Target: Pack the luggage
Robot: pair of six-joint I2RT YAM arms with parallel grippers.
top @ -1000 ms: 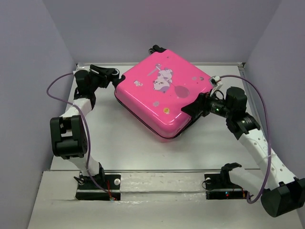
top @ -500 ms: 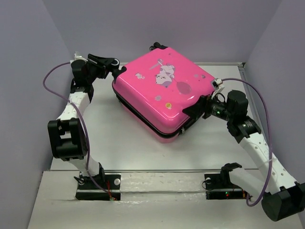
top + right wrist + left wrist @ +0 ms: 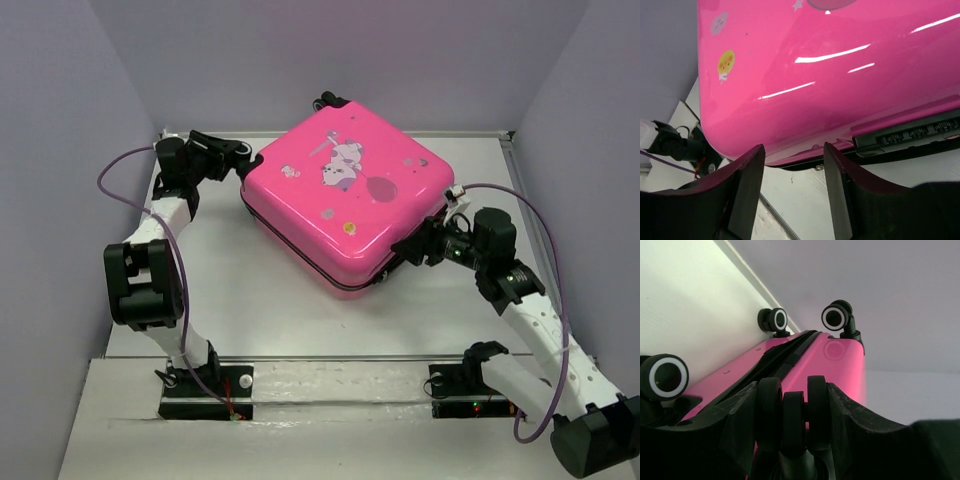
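Lying closed and flat on the white surface [image 3: 250, 300], the pink luggage [image 3: 345, 190] sits turned cornerwise, printed side up. Left gripper [image 3: 243, 160] is at the luggage's far-left corner, pinching a black wheel [image 3: 792, 412] between its fingers. Right gripper [image 3: 408, 247] is at the luggage's near-right corner, fingers spread, level with the dark seam; can't tell if they touch the shell. Both arms reach in from opposite sides of the luggage.
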